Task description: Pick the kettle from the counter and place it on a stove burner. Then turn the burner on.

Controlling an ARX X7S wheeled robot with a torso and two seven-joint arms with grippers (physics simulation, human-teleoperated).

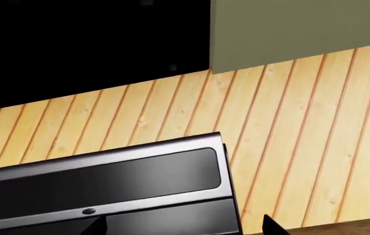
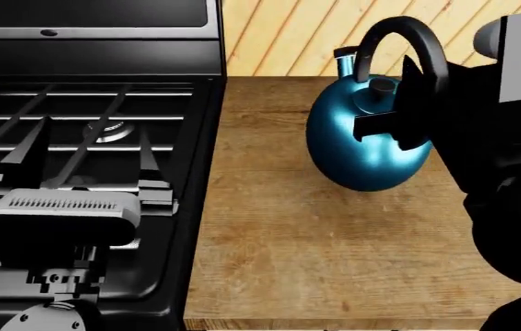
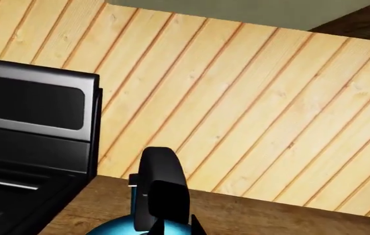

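Closest to us in the head view is our left gripper (image 2: 85, 162), its two dark fingers spread wide with nothing between them, hanging over the grate bars of the black range (image 2: 94, 62); a silvery stove burner (image 2: 110, 131) shows just ahead of those jaws, beneath the bars. Our right gripper (image 2: 412, 103) is the one that matters for the coming move: it sits right at the black arched handle (image 2: 398, 34) of the teal kettle (image 2: 361, 148), which stands upright on the worktop (image 2: 325, 241) with its spout at the side away from us. The arch of the handle runs front to back from our viewpoint, and the right jaws reach in across it from the side away from the range. In the right wrist view the handle (image 3: 161, 191) fills the space directly ahead of the jaws, but whether the fingers have already pinched it we cannot tell, since dark parts merge. We judge the right arm far nearer the kettle than the left, so the lift falls to it, and the carry then goes sideways, past the worktop's edge toward the grate where the left arm hovers.
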